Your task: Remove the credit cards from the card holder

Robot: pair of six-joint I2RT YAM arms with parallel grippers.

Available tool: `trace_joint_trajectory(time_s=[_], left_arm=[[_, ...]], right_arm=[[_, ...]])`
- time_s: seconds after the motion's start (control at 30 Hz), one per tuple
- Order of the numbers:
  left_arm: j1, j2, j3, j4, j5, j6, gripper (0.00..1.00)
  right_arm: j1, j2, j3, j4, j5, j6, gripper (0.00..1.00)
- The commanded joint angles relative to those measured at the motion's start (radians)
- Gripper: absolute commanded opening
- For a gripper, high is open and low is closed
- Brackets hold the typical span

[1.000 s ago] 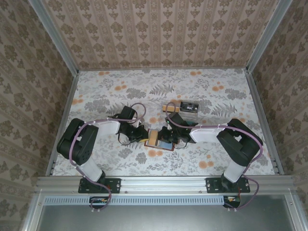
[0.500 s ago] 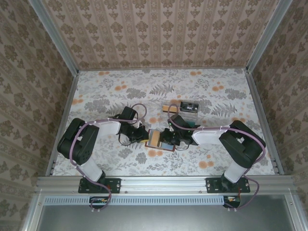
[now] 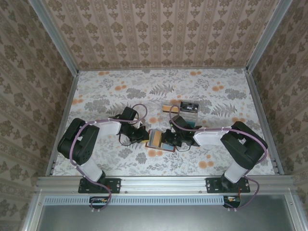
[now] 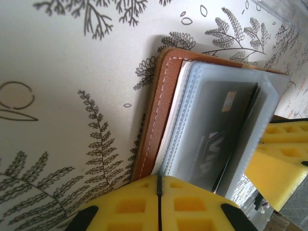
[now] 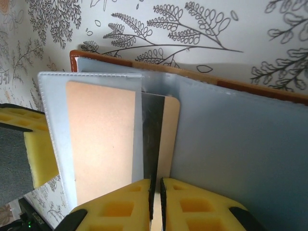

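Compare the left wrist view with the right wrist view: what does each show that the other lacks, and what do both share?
Left wrist, not right wrist: the card holder's stitched brown cover and a dark card inside a clear sleeve. Right wrist, not left wrist: a tan card with a dark stripe, its edge under the right tool's slightly open fingers. Shared: the open card holder on the fern-printed table, and the yellow-padded left tool shut at its edge.

Tan card [image 5: 171, 130] under the part-open right gripper [image 5: 155, 202] at 6 o'clock.
The card, with a dark stripe, sticks partway out of a clear sleeve [image 5: 53, 120] toward 3 o'clock; the open wallet [image 5: 240, 159] lies beneath, its brown rim toward 12 o'clock on the fern-print tablecloth [image 5: 216, 29].
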Motion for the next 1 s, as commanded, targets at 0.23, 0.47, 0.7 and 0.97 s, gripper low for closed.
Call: trace_joint_trajectory(time_s=[0.23,0.47,0.7,0.97], left_arm=[[-0.006,0.018,-0.013,-0.03,-0.033,0.015,0.08],[-0.01,0.02,-0.013,-0.029,-0.032,0.017,0.08],[-0.01,0.019,-0.012,-0.029,-0.03,0.016,0.08],[-0.012,0.018,-0.017,-0.027,-0.031,0.016,0.08]], right_arm=[[-0.033,-0.071,-0.036,-0.073,0.023,-0.017,0.17],[-0.025,-0.041,-0.013,0.004,-0.017,0.002,0.2],[-0.017,0.01,-0.012,0.077,-0.037,0.038,0.2],[-0.005,0.019,-0.001,0.099,-0.036,0.054,0.2]])
